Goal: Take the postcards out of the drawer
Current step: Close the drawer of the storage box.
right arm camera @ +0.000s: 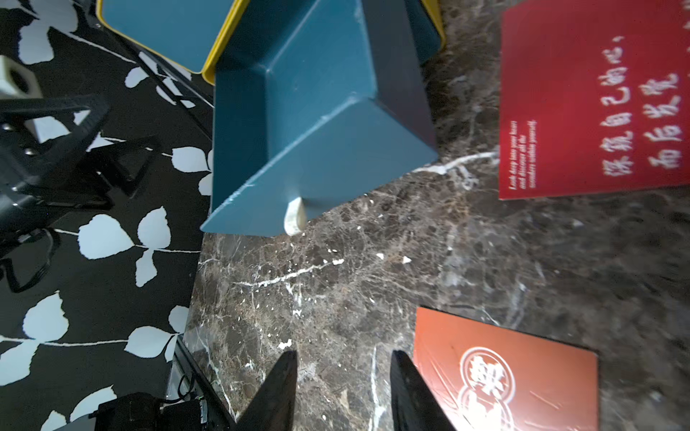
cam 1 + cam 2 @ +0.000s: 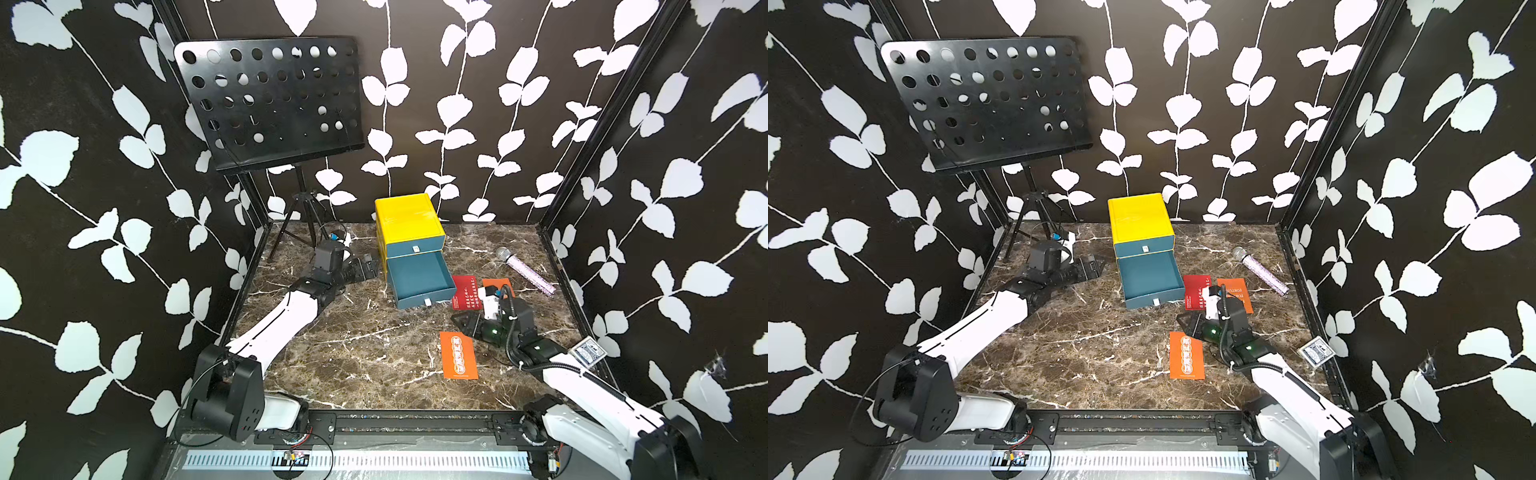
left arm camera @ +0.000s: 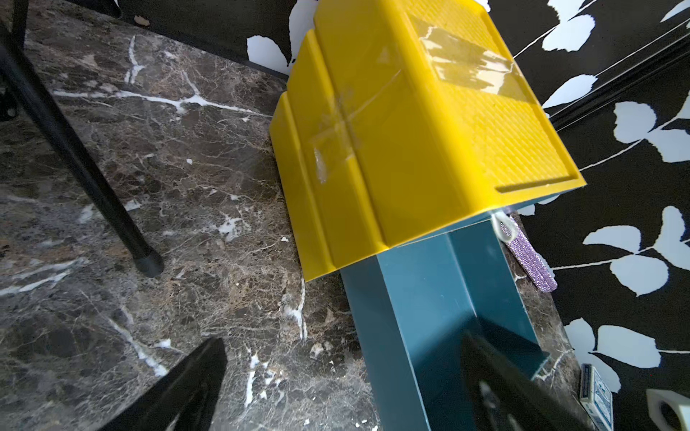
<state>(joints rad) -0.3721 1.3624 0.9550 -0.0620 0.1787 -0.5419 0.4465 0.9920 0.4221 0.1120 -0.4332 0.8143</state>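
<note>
A dark marble counter (image 2: 365, 357) is seen in both top views, closed in by black walls (image 2: 104, 166) printed with white leaves. A black music stand (image 2: 270, 99), pierced with round holes, is set at the far left corner. A yellow box (image 2: 409, 220) is placed at the far middle. Its upper drawer (image 2: 415, 248) is shut, and its lower drawer (image 2: 419, 276) is pulled out toward the near side, with only its teal floor shown inside.

The left fingers (image 3: 198, 373) are spread wide with nothing between them, just left of the box (one finger is seen in front of the lower drawer's side wall). The right fingers (image 1: 278, 395) are parted and grip nothing, held over bare counter near the lower drawer's front right corner.

Three postcards are shown, all lying flat on the counter outside the lower drawer, to its right. A red postcard (image 2: 463, 291) with white script is just beside the drawer's right wall. A far orange postcard (image 2: 496, 283) lies right of the red one, partly hidden by the right arm (image 2: 582, 382). A near orange postcard (image 2: 458, 355) with round white emblems lies just beside the right fingers.

A glittery purple microphone (image 2: 525, 268) lies at the far right. A blue-backed deck of cards (image 2: 587, 351) rests at the counter's right edge.
</note>
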